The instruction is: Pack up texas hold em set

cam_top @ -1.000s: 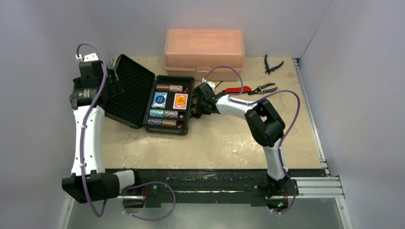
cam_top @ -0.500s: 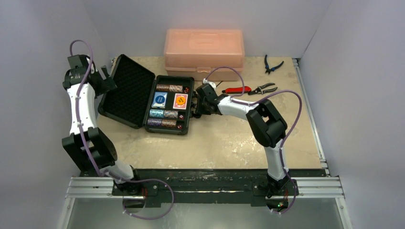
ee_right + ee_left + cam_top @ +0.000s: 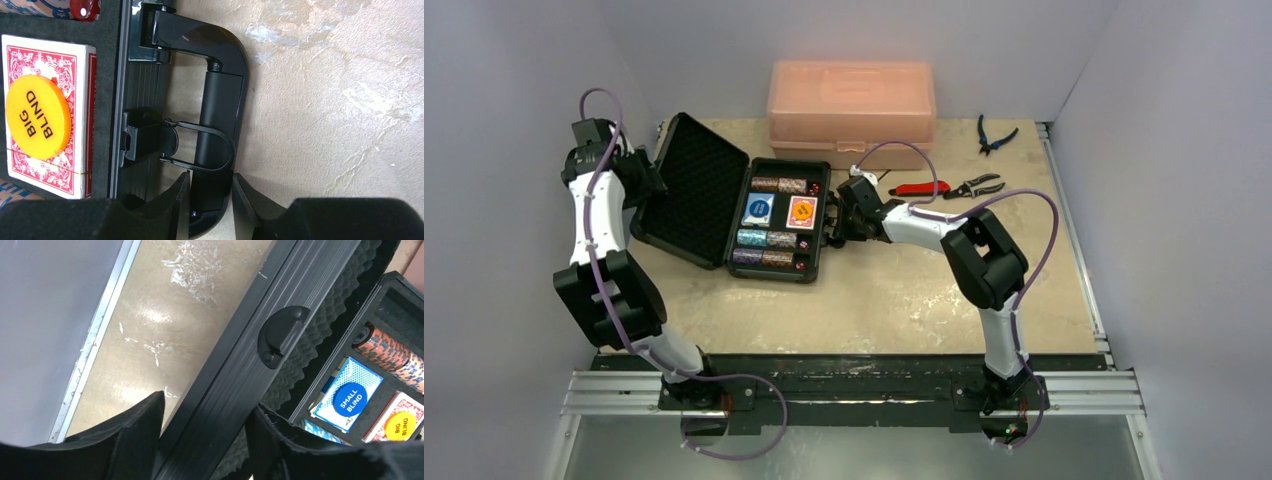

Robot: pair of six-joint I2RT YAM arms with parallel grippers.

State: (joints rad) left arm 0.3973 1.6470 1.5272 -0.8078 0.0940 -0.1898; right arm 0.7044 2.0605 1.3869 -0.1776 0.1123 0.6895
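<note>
We're on closing: right tool (image 3: 210,179) pinches the handle (image 3: 220,100), left tool (image 3: 205,405) half-open around the 9 o'clock lid (image 3: 696,188), squeeze then fold.

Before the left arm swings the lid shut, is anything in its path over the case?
Nothing visible does. The foam lid is bare, and chips, decks and discs lie inside the tray. The right gripper grips the handle outside the rim.

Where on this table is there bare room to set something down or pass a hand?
Free: the near strip of table in front of the black case, and the right side between the right arm and its right edge. Crowded: the back, where the pink box, pliers and the right gripper on the case handle sit close.
</note>
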